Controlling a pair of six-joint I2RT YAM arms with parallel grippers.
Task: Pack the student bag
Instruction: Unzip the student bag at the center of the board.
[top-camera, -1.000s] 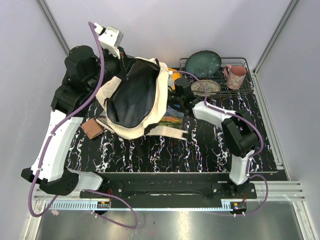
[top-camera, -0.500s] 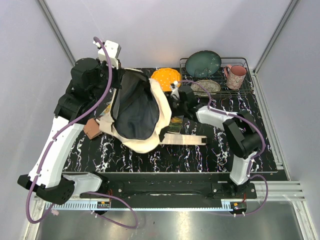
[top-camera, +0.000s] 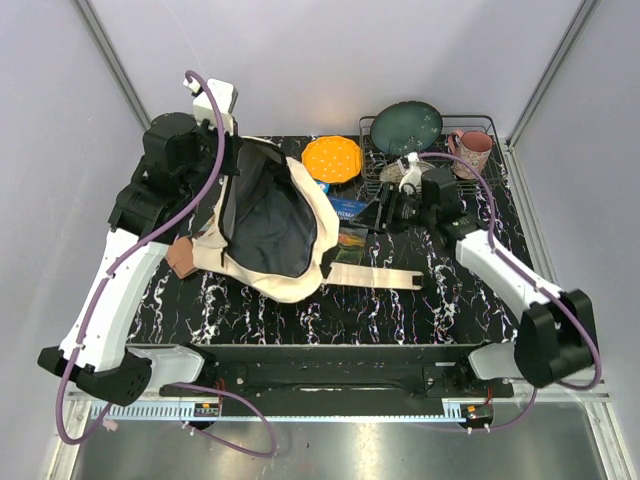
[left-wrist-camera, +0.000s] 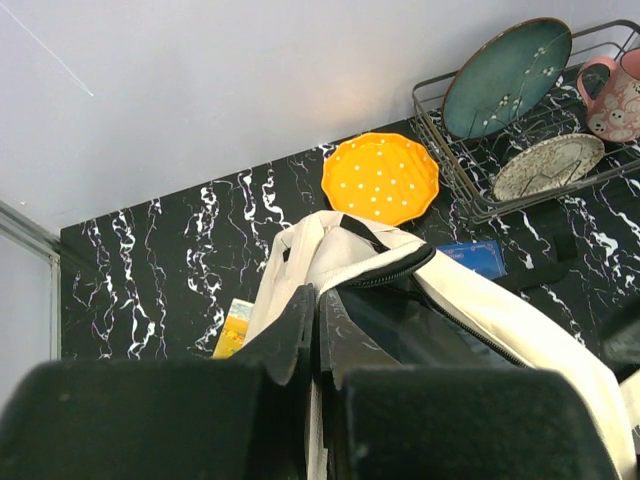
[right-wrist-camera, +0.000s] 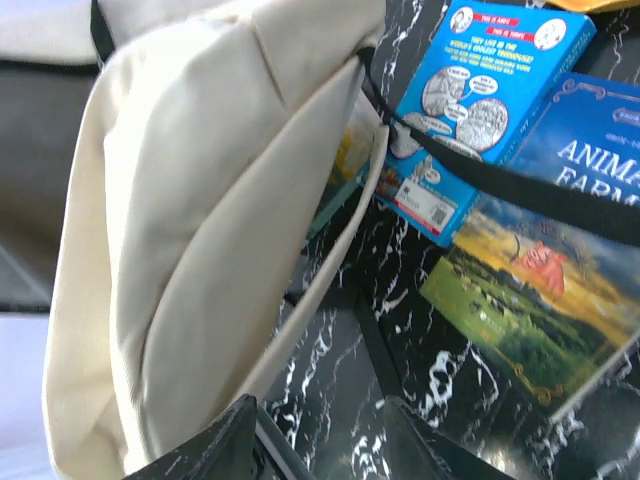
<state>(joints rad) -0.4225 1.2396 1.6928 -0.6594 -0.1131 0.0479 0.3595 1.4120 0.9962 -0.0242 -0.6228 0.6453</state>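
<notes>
The bag (top-camera: 300, 272) lies on the left half of the table (top-camera: 430, 310). Its far rim is lifted and its dark mouth is open towards the top. The left gripper (left-wrist-camera: 318, 300) is clenched on this rim and carries it alone. I think this is the main danger: the fabric is thin and soft, so it may slide out of the pinch. The mouth would then fall shut and nothing could be put inside.

The right gripper (right-wrist-camera: 325, 435) is released and has nothing between its fingers. It hangs well above the table, just beside the right side of the bag. If it pushes forward here, it may press on the cream wall and move the whole bag, which would pull against the left hold.

Two books lie near it on the table, the farm book (right-wrist-camera: 550, 270) and the blue book (right-wrist-camera: 470, 110), touching each other. A black strap (right-wrist-camera: 520, 185) goes across both. A finger may catch the strap together with a book, and the bag would be pulled too. Flat books are also hard to take from a hard table, so the fingers may only slide them towards the orange plate (top-camera: 331, 158).
</notes>
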